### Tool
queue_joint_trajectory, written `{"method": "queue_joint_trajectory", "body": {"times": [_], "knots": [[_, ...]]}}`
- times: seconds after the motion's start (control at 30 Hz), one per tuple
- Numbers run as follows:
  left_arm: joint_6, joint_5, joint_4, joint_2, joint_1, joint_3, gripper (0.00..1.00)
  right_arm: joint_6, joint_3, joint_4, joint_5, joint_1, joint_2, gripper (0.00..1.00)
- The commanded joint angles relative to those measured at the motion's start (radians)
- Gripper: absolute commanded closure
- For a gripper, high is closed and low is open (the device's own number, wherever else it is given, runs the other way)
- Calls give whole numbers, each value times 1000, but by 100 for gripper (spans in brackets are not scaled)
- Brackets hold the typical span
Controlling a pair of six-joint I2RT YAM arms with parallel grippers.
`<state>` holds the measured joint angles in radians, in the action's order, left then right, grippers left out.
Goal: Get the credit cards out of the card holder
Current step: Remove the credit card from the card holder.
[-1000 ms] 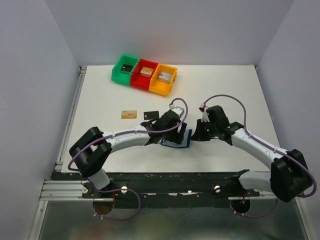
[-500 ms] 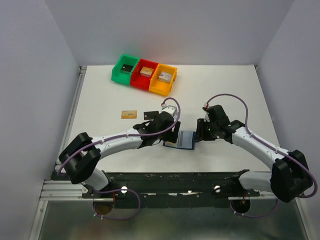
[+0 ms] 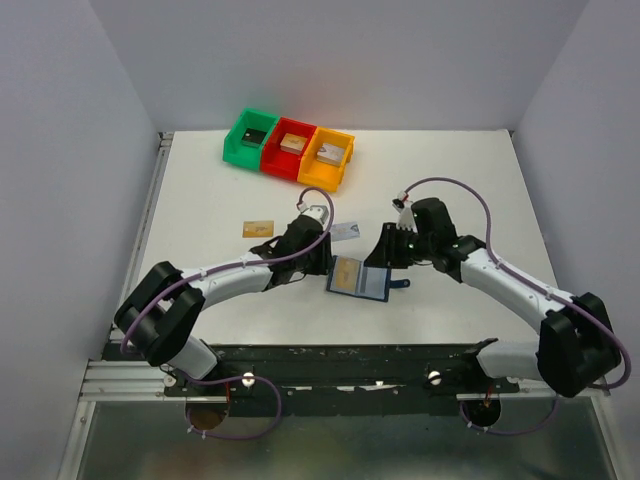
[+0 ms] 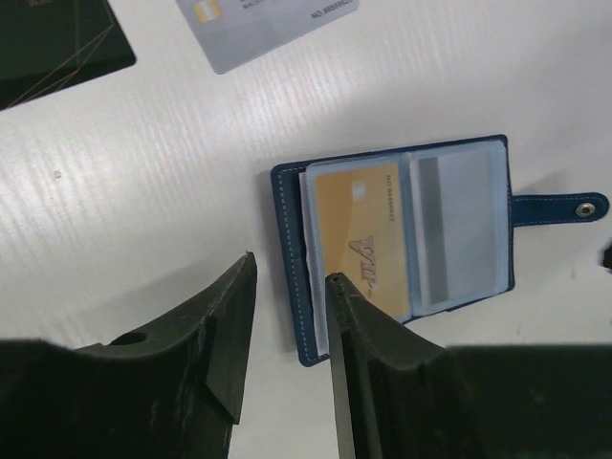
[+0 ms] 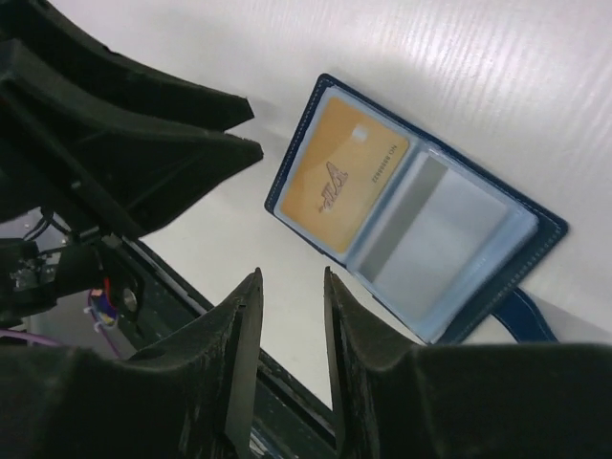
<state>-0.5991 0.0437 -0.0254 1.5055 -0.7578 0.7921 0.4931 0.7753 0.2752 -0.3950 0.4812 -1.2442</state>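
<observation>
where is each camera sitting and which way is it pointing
Top external: fixed above and behind the arm bases, looking down at the table; both arms show, left hand and right hand either side of the card holder.
Left wrist: on the left wrist, looking down past its fingers at the card holder, a grey card and a black card.
Right wrist: on the right wrist, looking down between its fingers at the card holder; the left hand shows upper left.
Both wrist views share the tan-gold card.

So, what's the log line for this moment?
card holder open | gold card pocketed | grey card out | left hand open, empty | right hand open, empty
</observation>
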Motion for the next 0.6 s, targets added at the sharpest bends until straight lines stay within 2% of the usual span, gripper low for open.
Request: {"method": "queue_joint_trajectory", "body": {"times": [0.0,0.13,0.23,0.33,0.57], "knots": [[-4,-88,87,7,-5,15,55,100,1,-146,-122,-3,-110,62],[2,-106,122,15,-5,27,56,147,-8,-214,-145,-1,-178,63],[5,-125,125,56,-5,51,61,165,-10,-257,-165,-1,-242,64],[7,-136,127,104,-5,61,71,171,-10,-266,-185,-1,-299,65],[-7,-125,108,150,-5,52,77,168,-19,-304,-188,-1,-373,66]]}}
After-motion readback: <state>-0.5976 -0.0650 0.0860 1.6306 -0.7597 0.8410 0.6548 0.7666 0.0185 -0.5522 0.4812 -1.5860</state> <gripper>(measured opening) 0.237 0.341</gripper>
